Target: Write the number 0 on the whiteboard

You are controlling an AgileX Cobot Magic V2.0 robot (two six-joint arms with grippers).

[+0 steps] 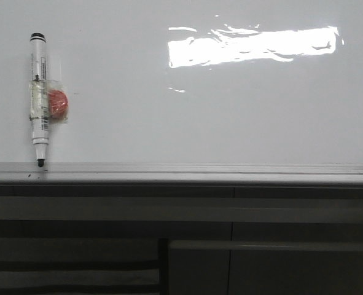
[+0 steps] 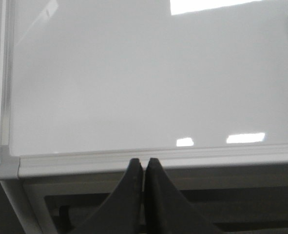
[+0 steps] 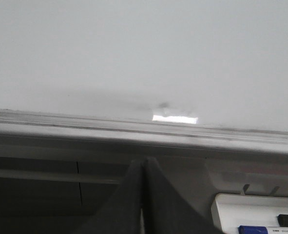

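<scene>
Both pincers are closed with nothing between their fingers: the left pincer (image 2: pixel 144 168) hangs just off the whiteboard's (image 1: pixel 187 110) near edge rail by a corner, the right pincer (image 3: pixel 144 168) also off that rail. On the board a marker (image 1: pixel 40 98) lies at the left, tip on the rail, with a red piece (image 1: pixel 59 103) taped to it. No drawn 0 is visible.

Whiteboard (image 1: pixel 169 123) cropped by frame edges in all views. Blue marker (image 3: pixel 253 229) cut off at picture's edge. Marker (image 1: pixel 40 92) label print unreadable.
</scene>
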